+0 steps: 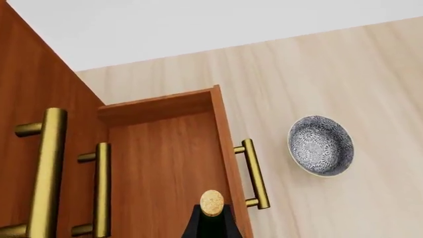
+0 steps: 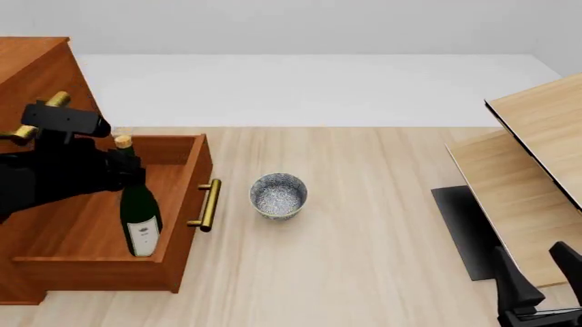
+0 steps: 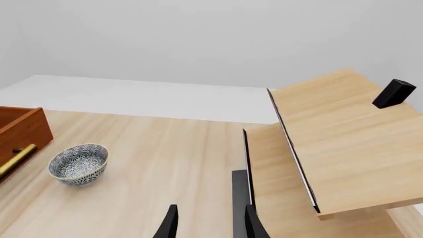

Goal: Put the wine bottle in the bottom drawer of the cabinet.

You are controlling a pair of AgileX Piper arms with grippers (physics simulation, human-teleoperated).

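The black left arm reaches in over the open reddish-brown wooden bottom drawer (image 2: 173, 204) of the cabinet, its wrist camera block raised above the drawer's back wall. The left gripper (image 2: 127, 170) is closed around the neck of the tall dark-green wine bottle (image 2: 139, 214), just under the cork, holding it upright inside that drawer. The right arm hangs low, well apart from the drawer on the far side; the right gripper (image 3: 210, 223) points forward, its two dark fingers parted with a clear gap.
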